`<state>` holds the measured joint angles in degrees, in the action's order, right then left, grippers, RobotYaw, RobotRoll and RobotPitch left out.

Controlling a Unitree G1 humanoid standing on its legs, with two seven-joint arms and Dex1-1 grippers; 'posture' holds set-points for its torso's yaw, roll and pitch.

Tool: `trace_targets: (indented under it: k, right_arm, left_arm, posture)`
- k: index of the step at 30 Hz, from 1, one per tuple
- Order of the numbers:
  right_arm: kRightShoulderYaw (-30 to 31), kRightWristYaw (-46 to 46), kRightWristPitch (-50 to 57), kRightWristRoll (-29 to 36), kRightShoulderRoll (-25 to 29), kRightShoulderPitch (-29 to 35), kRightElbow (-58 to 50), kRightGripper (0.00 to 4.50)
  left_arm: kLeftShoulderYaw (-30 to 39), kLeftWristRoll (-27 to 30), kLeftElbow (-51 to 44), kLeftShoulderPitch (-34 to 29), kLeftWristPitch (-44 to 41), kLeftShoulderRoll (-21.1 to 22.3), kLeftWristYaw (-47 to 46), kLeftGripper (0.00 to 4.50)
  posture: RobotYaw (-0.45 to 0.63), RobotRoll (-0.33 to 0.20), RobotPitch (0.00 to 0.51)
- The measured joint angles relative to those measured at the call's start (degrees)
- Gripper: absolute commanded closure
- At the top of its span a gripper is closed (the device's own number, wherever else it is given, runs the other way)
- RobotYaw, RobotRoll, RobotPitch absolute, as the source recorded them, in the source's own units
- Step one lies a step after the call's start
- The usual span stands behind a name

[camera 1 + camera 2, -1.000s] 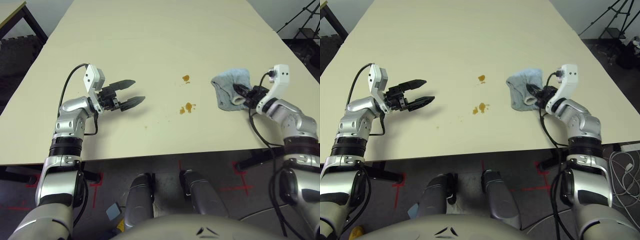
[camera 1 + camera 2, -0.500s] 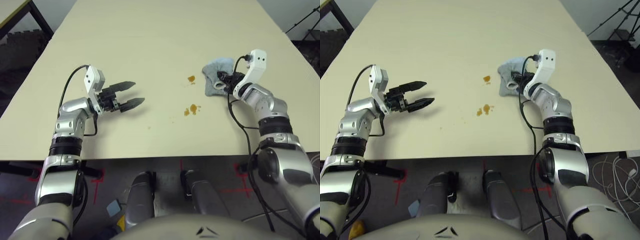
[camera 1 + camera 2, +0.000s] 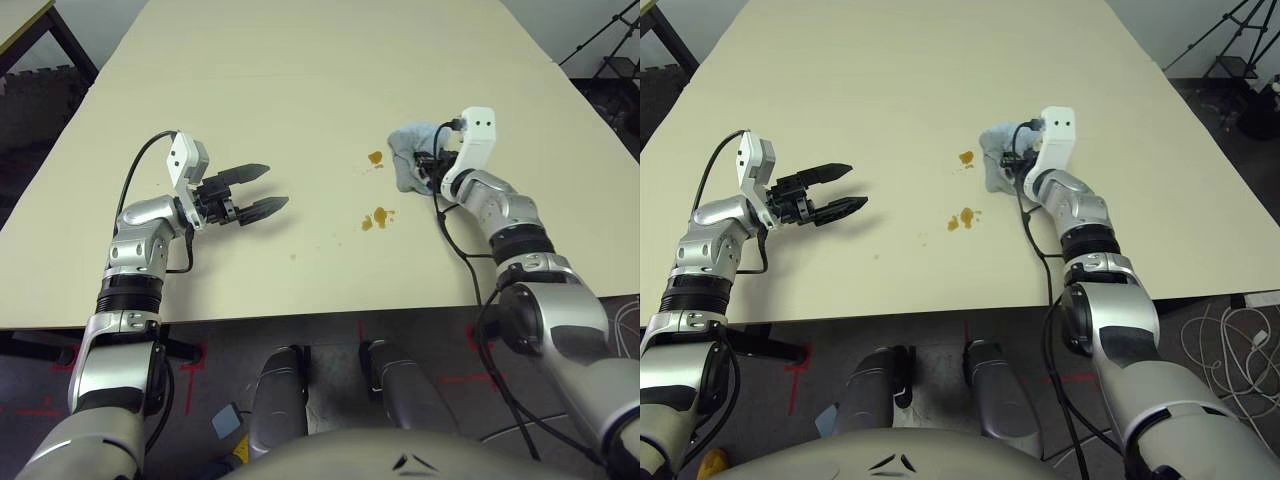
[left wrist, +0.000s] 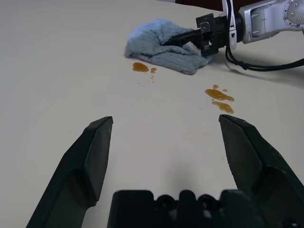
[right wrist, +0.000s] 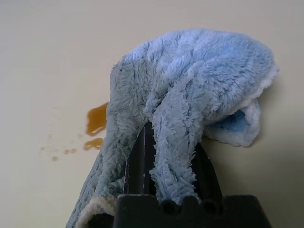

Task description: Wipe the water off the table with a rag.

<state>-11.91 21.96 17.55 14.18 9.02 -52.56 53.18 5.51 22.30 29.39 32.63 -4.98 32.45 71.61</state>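
Here's the rag (image 3: 409, 160), bunched into a soft blue-grey heap on the table (image 3: 300, 80), out toward the robot's right of centre, and the right gripper (image 5: 167, 156) has it pinched: a fold of terry cloth is clamped between the two black fingers, with the rest of the cloth flopped over them and resting on the tabletop. Just beside the rag's leading edge sits the water (image 3: 374, 157), one orange-brown blotch with a scatter of tiny droplets, near the cloth but by the wrist view not under it. A second blotch (image 3: 374, 217) lies nearer the robot, well clear of the rag, with a few specks around it. So both spills look untouched, and I'd call this the very start of the wiping step: rag in hand, lined up at the first spot, no stroke made across it. Over on the other side, the left gripper (image 3: 252, 191) hovers low over bare table with its fingers spread wide apart, holding nothing, pointed across toward the spills and well apart from them. What comes next, as I read it, is a short drag of the rag toward the robot's left over that near blotch, pressing the cloth flat so it soaks and doesn't smear, then a pull back toward the robot to catch the second one. The grip is on a single fold, so the cloth may roll under.
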Motion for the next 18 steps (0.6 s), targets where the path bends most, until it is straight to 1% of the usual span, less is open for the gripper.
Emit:
trace_targets:
  k: [8,18]
  right_arm:
    - [0.69,0.07,-0.1,-1.32,-4.85,-1.52,1.13,4.39]
    - [3.9,0.58,0.03,-2.91,-11.66,-2.83,1.19,4.39]
  left_arm:
    - [0.02,0.06,-1.27,-0.58,-0.43,0.0,0.08,0.0]
    - [0.06,0.1,-2.03,-1.95,-0.87,0.0,-0.05,0.0]
  posture:
    - [-0.12,0.0,0.151]
    - [-0.11,0.0,0.153]
